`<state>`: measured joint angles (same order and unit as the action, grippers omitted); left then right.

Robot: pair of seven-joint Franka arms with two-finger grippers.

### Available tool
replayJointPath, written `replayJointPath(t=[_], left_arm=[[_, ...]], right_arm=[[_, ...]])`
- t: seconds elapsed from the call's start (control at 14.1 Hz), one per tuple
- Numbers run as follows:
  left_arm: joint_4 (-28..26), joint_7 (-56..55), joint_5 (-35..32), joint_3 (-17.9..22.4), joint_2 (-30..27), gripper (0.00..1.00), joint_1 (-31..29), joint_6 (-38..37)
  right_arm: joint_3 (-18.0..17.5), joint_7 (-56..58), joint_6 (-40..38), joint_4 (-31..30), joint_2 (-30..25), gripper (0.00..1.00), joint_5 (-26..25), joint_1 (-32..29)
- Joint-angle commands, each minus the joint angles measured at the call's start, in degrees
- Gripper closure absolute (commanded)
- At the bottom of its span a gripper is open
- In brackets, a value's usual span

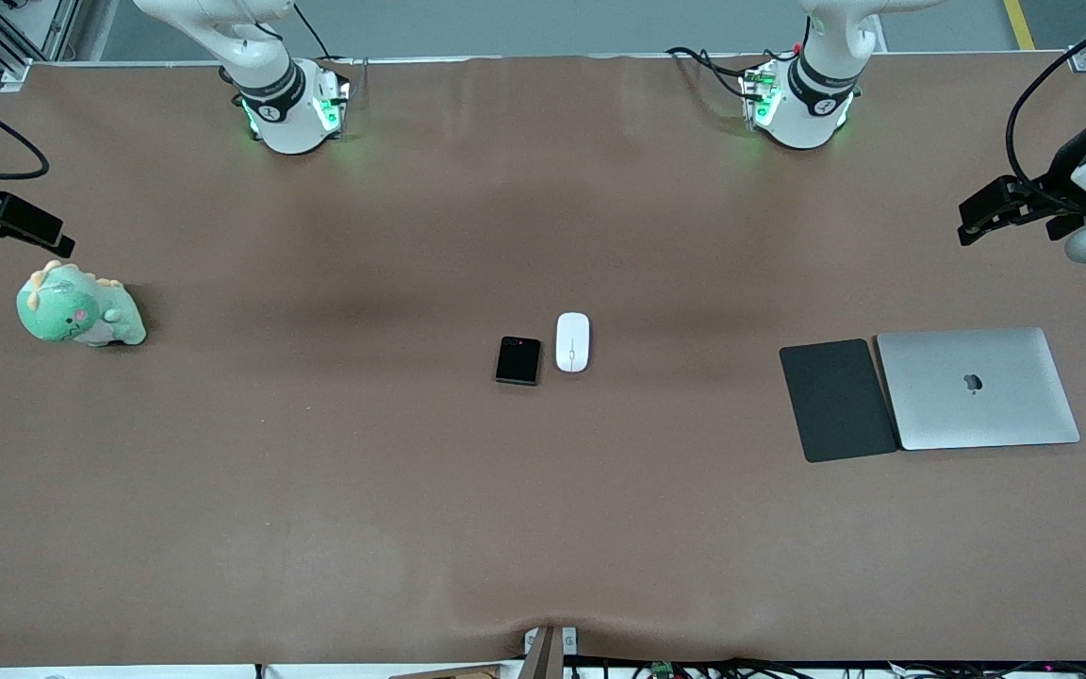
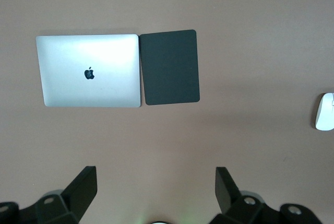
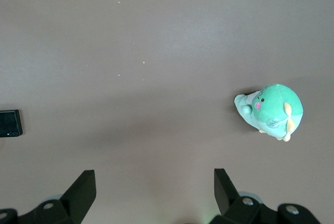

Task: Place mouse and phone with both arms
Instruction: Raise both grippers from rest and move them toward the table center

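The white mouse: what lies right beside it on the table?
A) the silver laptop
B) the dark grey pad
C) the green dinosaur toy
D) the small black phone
D: the mouse lies mid-table with the phone close beside it, while the dinosaur toy sits toward the right arm's end and the pad and laptop lie toward the left arm's end.

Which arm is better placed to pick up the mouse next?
The left: the mouse lies on the left gripper side of the phone, and shows in its wrist view. Both grippers are open.
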<state>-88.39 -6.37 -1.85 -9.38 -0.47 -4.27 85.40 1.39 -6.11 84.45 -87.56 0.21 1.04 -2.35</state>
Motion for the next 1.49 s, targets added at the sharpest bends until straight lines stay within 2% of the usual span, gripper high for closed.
replayJointPath(t=[0.0,0.5,0.78,1.0,1.21,1.42], left_arm=[[0.94,0.92,0.35,-0.11,0.38,0.00,0.05,-1.03],[1.02,0.22,0.35,-0.20,0.82,0.00,0.66,-1.03],[1.90,-0.31,0.62,-1.07,3.36,0.00,1.63,-1.03],[1.46,-8.90,1.05,-2.83,5.55,0.00,4.61,-1.03],[1.38,-11.12,2.55,-3.10,7.40,0.00,8.73,-0.42],[1.20,-17.77,2.55,-3.10,11.26,0.00,15.23,2.91]], right_arm=[[-0.69,0.57,-0.77,0.46,-0.30,0.00,-0.16,-1.07],[-0.69,-0.04,-0.69,1.34,-0.13,0.00,-0.07,-1.16],[-0.69,-0.13,-0.16,1.34,1.97,0.00,0.01,-1.34],[-0.78,0.04,-0.07,1.43,4.79,0.00,-0.16,-0.64],[-0.86,0.04,-0.07,1.43,6.11,0.00,-0.07,-0.72],[-0.86,0.22,0.01,1.43,7.08,0.00,0.10,-0.81]])
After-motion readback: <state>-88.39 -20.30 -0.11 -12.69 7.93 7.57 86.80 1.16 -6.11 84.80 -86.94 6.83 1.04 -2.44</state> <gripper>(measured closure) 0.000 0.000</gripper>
